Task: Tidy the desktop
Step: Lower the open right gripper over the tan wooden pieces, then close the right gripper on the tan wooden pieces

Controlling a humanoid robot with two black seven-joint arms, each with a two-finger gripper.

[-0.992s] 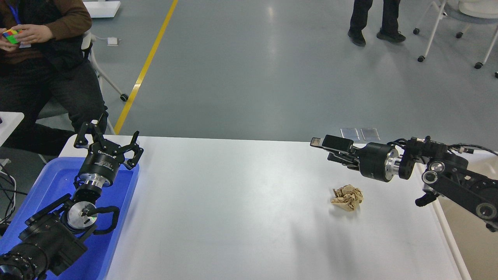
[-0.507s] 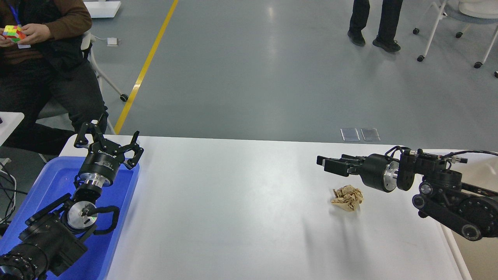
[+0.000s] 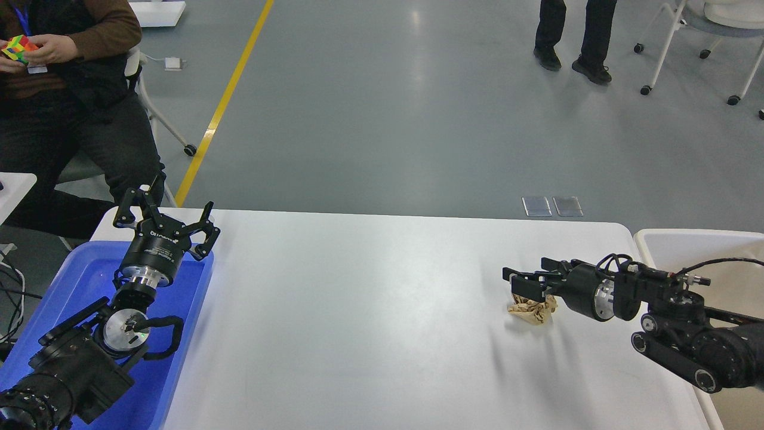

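desktop [image 3: 370, 310]: right gripper [image 3: 525, 285] low, level, fingers above paper wad [image 3: 532, 309]

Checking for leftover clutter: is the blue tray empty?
Cannot tell. The blue tray shows only bare blue, but the left arm covers much of it.

Crumpled brown paper [image 3: 533, 311] partly hidden behind the right gripper [image 3: 525, 282], blue tray [image 3: 179, 334] cut off at the left edge, beige bin [image 3: 674, 242] cut off at the right edge
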